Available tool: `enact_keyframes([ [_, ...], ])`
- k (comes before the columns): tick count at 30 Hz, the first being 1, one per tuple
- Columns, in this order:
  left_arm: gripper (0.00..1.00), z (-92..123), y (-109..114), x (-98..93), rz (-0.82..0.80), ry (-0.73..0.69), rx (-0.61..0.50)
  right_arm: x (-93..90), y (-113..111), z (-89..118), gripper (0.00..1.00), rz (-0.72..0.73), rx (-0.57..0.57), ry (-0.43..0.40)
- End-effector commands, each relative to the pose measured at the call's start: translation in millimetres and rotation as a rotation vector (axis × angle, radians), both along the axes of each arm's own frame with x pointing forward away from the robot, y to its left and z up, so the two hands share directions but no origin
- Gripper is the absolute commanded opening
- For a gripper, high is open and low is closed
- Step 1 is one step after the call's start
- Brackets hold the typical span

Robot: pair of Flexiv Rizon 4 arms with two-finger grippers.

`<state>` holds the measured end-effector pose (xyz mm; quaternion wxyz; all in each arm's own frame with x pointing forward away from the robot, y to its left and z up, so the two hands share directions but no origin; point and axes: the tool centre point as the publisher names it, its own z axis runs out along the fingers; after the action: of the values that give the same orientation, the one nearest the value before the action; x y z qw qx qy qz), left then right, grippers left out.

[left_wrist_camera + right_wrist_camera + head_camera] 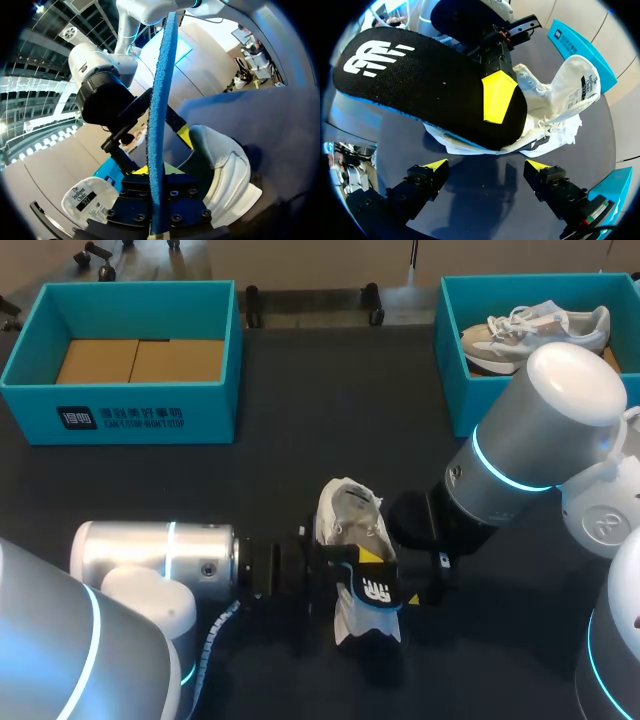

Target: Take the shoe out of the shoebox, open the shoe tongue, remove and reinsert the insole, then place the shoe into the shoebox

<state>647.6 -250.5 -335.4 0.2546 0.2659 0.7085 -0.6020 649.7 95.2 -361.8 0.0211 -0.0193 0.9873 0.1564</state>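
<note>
The left pincer (156,170) is clamped on the black insole (420,85), which bears a white logo and hangs just above the white shoe (350,520) lying on the desk (280,440). A printed label shows inside the shoe's tongue (581,82), too small to read. The right pincer (486,167) gapes wide, near the shoe but apart. Beyond, the left shoebox (120,415) carries white writing, and the right shoebox (455,380) holds another shoe (535,330).

a white shoe (349,520) lies mid-table. the left gripper (362,562) holds a black insole (375,592) over it, with the right gripper (428,578) just beside. behind stand two teal boxes: the left box (130,418) and the right box (452,390), which holds another shoe (535,328).
</note>
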Motion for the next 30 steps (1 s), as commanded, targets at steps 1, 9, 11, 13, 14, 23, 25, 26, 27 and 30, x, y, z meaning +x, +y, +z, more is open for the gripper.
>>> enact_keyframes([
  [1, 0.2, 4.6, 3.9, -2.4, -0.004, 0.001, 0.001, -1.2, 0.5, -1.2, 1.0, -0.001, 0.0, -0.003],
  [9, 0.21, 12.9, 3.0, -7.8, -0.011, -0.001, -0.017, -1.2, 0.5, -1.2, 1.0, -0.001, 0.0, -0.003],
  [11, 0.23, 15.5, 2.3, -10.0, -0.015, 0.001, -0.027, -1.2, 0.5, -1.2, 1.0, -0.001, 0.0, -0.003],
  [13, 0.24, 17.8, 1.4, -12.7, -0.022, -0.004, -0.032, -1.2, 0.5, -1.2, 1.0, -0.001, 0.0, -0.003],
  [14, 0.24, 18.7, 1.3, -14.6, -0.027, -0.006, -0.035, -1.2, 0.5, -1.2, 1.0, -0.001, 0.0, -0.003],
  [23, 0.0, 20.2, -0.9, -19.3, -0.035, -0.045, -0.046, -1.2, 0.5, -1.2, 1.0, -0.001, 0.0, -0.003],
  [25, 0.0, 18.9, -1.0, -18.3, -0.033, -0.06, -0.046, -1.2, 0.5, -1.2, 1.0, -0.001, 0.0, -0.003],
  [26, 0.0, 18.2, -0.7, -17.9, -0.033, -0.061, -0.046, -1.2, 0.5, -1.2, 1.0, -0.001, 0.0, -0.003],
  [27, 0.0, 17.3, -0.3, -17.3, -0.033, -0.062, -0.046, -1.2, 0.5, -1.2, 1.0, -0.001, 0.0, -0.003],
  [30, 0.0, 14.0, 0.9, -14.7, -0.037, -0.076, -0.041, -1.2, 0.5, -1.2, 1.0, -0.001, 0.0, -0.003],
])
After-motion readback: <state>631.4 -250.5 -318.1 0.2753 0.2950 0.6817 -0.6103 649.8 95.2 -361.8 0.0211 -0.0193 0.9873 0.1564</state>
